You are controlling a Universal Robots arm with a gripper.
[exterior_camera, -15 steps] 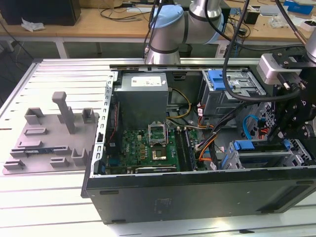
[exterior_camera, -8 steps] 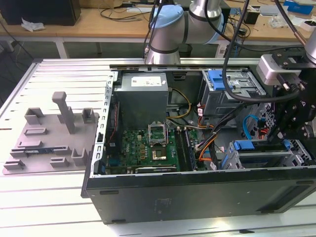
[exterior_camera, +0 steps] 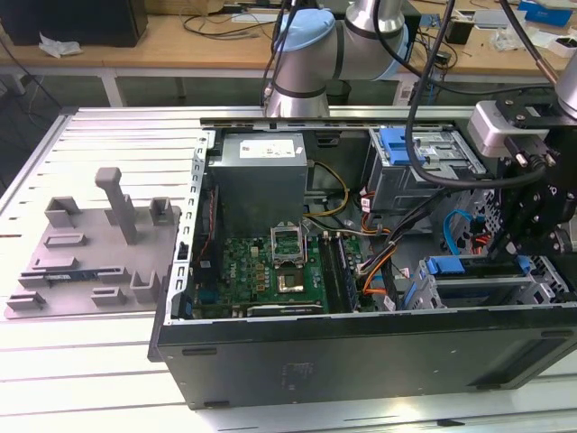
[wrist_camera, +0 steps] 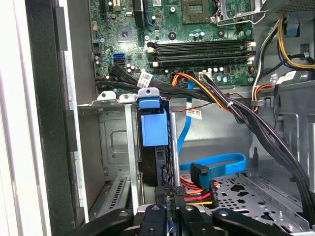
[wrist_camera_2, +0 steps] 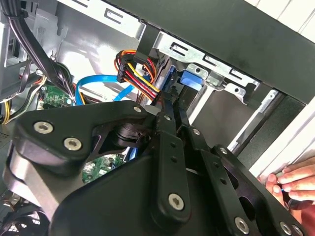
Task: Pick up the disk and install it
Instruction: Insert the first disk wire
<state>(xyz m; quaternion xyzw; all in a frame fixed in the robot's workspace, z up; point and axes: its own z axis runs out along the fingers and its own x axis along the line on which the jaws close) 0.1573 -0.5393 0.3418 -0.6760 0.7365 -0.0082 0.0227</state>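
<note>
Even bright overhead light; soft shadows inside computer case (exterior_camera: 361,356); wrist views' close foreground blurred.

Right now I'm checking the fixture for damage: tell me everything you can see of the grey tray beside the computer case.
The grey tray looks like matt plastic: a flat slab with one tall upright post, several shorter blocks and shallow pockets. It lies flat on the slatted table, close beside the open computer case, at the exterior view's left of it.

blue disk (wrist_camera: 153,129) rail, black gripper (wrist_camera: 170,209), green mobo (wrist_camera: 197,24)
</note>
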